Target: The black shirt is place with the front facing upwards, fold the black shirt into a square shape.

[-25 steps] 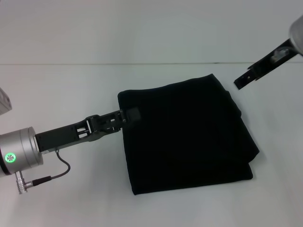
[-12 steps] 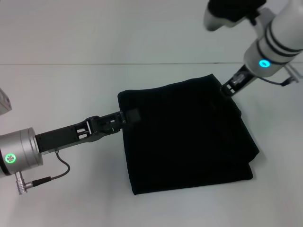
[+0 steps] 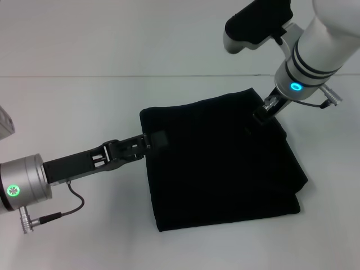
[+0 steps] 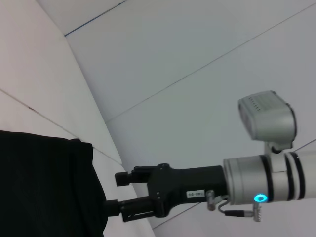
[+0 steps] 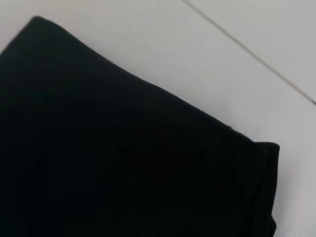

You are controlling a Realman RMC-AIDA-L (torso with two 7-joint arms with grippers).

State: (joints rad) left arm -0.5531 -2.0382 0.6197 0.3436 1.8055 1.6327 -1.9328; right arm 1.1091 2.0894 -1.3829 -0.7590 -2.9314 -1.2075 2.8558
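The black shirt (image 3: 219, 163) lies folded into a rough square on the white table (image 3: 79, 107), with no lettering showing. My left gripper (image 3: 156, 138) hovers above the shirt's left edge, near its far-left corner. My right gripper (image 3: 259, 117) has come down to just above the shirt's far-right corner. In the left wrist view this right gripper (image 4: 112, 194) stands open, its two fingers apart, one of them at the edge of the shirt (image 4: 44, 187). The right wrist view is mostly filled by the shirt (image 5: 123, 163), with a folded corner showing.
Bare white tabletop (image 3: 67, 242) surrounds the shirt on all sides. A thin seam (image 3: 112, 76) runs across the far part of the surface. A cable (image 3: 76, 199) hangs from my left wrist just above the table.
My right arm has swung in from the far right and lowered its gripper toward the shirt's far-right corner. The left arm and the shirt have stayed put.
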